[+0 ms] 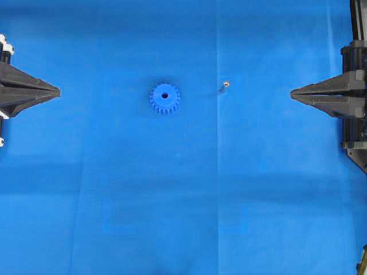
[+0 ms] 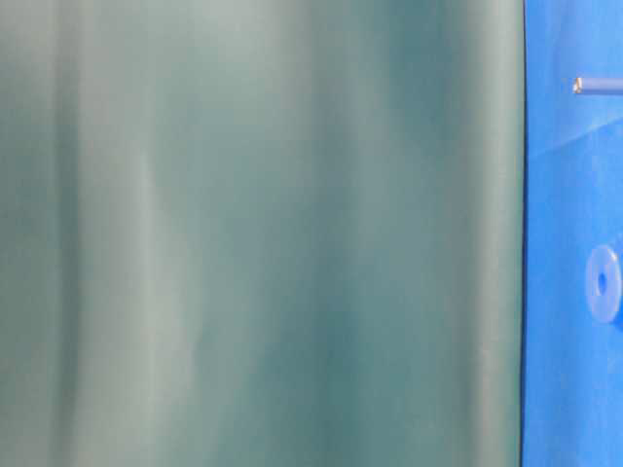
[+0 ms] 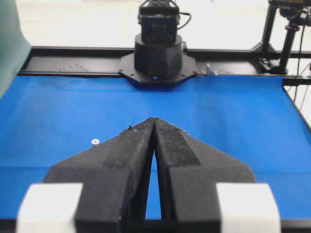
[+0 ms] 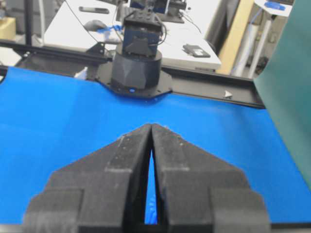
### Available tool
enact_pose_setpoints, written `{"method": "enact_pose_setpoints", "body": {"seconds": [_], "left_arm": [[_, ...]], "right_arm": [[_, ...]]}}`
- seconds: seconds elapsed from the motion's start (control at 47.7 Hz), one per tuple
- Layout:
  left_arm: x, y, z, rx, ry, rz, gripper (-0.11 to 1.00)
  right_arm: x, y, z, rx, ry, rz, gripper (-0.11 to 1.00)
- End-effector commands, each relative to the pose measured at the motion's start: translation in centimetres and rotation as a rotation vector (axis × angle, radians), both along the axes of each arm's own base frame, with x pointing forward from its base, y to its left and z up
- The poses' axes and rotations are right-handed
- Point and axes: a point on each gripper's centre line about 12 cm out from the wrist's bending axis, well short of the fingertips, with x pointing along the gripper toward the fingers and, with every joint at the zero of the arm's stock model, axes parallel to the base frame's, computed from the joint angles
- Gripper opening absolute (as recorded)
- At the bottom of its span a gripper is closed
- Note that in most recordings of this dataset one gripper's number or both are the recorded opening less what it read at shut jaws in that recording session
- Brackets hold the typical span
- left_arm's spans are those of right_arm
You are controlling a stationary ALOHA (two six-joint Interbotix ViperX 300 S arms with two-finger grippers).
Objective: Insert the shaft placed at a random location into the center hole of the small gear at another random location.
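A blurred green sheet (image 2: 263, 233) fills most of the table-level view, hiding the scene behind it. There the small gear (image 2: 604, 282) is out of focus and cut by the right edge, as is the shaft (image 2: 596, 86). In the right wrist view the closed right gripper (image 4: 151, 125) hides nearly all of the gear. Overhead, both arms are cut off by the side edges.

Left pincer (image 1: 57, 91) and right pincer (image 1: 292, 93) both closed, pointing inward.

Blue cloth (image 1: 172, 200) over table; green backdrop (image 2: 263, 233); cluttered white desk (image 4: 73, 29) behind.
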Motion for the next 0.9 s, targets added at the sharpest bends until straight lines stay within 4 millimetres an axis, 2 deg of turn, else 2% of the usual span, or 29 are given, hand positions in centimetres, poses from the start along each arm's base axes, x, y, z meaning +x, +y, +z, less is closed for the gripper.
{"method": "enact_pose_setpoints", "body": {"seconds": [0.0, 0.105, 0.252, 0.587, 0.671, 0.734, 0.881], "left_arm": [[0.0, 0.0, 0.9, -0.011, -0.023, -0.001, 0.0], [-0.1, 0.0, 1.0, -0.009, -0.025, -0.001, 0.0], [-0.2, 0.0, 1.1, -0.009, -0.028, -0.001, 0.0], [-0.3, 0.0, 1.0, -0.008, -0.023, -0.001, 0.0], [-0.3, 0.0, 0.9, -0.009, -0.02, -0.001, 0.0], [-0.3, 0.0, 0.9, -0.011, -0.018, -0.001, 0.0], [-0.3, 0.0, 0.8, -0.009, -0.015, -0.001, 0.0]], "right_arm": [[0.1, 0.0, 0.9, -0.015, -0.026, 0.0, 0.0], [0.2, -0.1, 1.0, -0.023, -0.003, -0.005, -0.05], [0.5, -0.7, 0.5, -0.016, 0.034, -0.035, -0.06], [2.4, -3.5, -2.8, 0.012, 0.136, -0.157, -0.03], [3.1, -4.3, -4.1, 0.031, 0.162, -0.186, 0.08], [3.7, -5.0, -5.2, 0.048, 0.179, -0.212, 0.21], [5.1, -6.0, -7.8, 0.068, 0.237, -0.248, 0.64]]}}
